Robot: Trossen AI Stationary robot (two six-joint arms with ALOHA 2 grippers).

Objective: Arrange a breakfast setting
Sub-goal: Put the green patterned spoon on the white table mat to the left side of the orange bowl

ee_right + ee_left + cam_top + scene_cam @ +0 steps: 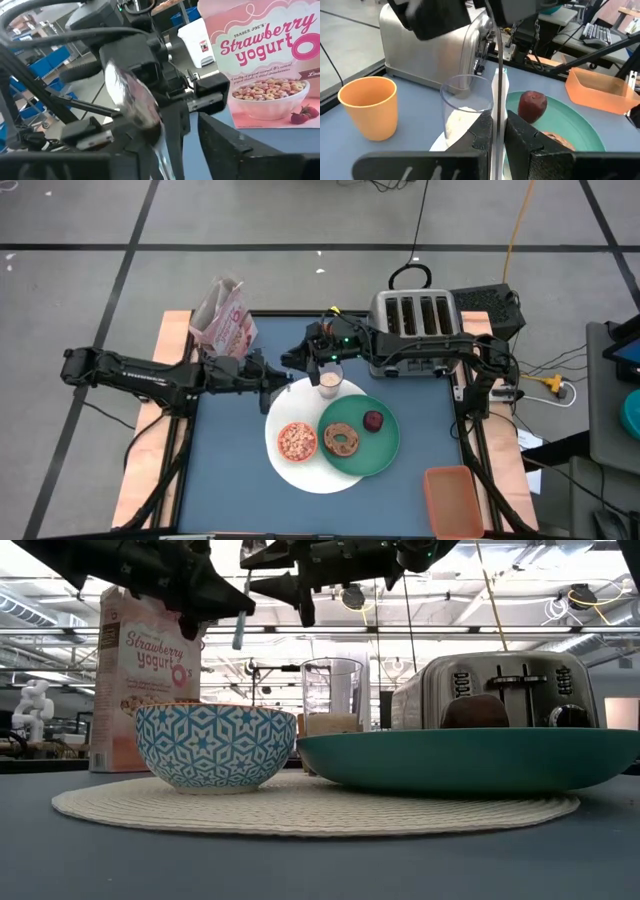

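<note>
My left gripper (283, 380) is shut on the spoon (498, 95), which stands upright beside the milk glass (330, 381). My right gripper (308, 360) reaches in from the right and is open, with the spoon's bowl (131, 97) near its fingers. The large white round plate (290, 470), woven like a mat, carries the small bowl (297, 442) of cereal and the green plate (385, 448). The brown bagel (343, 440) and dark red fruit (373, 420) lie on the green plate. The orange cup (370, 107) stands near the toaster. My left gripper pinches the spoon's handle (498, 131) between its two fingers, coming level from the table's left, fingers across the handle. The spoon is upright and lifted clear, its lower end (240, 628) hanging below the fingers. My right gripper: whether a finger (150, 150) touches the spoon's bowl I cannot tell.
The silver toaster (415, 320) stands at the far edge behind the right arm. The pink cereal box (222, 320) stands at the far left. An orange tray (455, 500) sits at the near right corner. Bare blue table (230, 470) lies near left.
</note>
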